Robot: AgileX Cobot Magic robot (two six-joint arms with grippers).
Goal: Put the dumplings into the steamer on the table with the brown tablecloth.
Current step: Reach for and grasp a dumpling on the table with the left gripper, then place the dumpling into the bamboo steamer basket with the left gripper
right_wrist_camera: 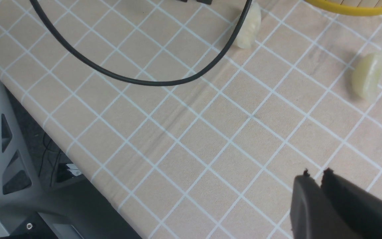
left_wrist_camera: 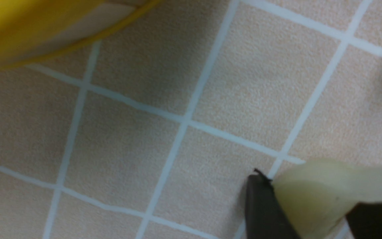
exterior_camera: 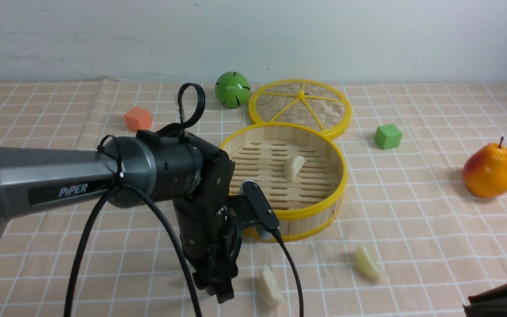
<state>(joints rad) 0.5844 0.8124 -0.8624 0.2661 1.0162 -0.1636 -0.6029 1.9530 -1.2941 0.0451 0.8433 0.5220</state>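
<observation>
Steamer (exterior_camera: 319, 207) sits mid-counter, open, w/ 1 dumpling (exterior_camera: 294, 167) on its slat floor, approx centre, clear of the wall. Lid (exterior_camera: 299, 105) lies flat just behind it toward the far edge. Can't tell if the rims touch.

L gripper (left_wrist_camera: 325, 199) is low btwn the steamer and the near edge, jaws pressed on both sides of a 2nd dumpling (left_wrist_camera: 320, 186). Front view hides that one behind the arm. Can't tell if it's off the cloth (exterior_camera: 434, 229).

2 more dumplings lie on the cloth toward the near edge, outside the steamer and apart from each other. One (exterior_camera: 270, 286) is just R of the L gripper, the other (exterior_camera: 368, 262) further R.

R gripper (right_wrist_camera: 314, 172) is by the near-R corner over bare cloth, jaws almost together w/ only a slit, nothing btwn them.

Counter (exterior_camera: 38, 264) is covered edge to edge by the beige-brown cloth w/ white grid, slightly wrinkled, w/ a fold ridge at far L.

- Green ball (exterior_camera: 232, 89): by the far edge, just L of the lid.
- Orange cube (exterior_camera: 137, 119): further L.
- Green cube (exterior_camera: 387, 136): R of the steamer.
- Pear (exterior_camera: 489, 169): upright near the R edge.

Black cables (exterior_camera: 170, 246) hang off the L arm. White wall (exterior_camera: 253, 35) runs behind the far edge.
</observation>
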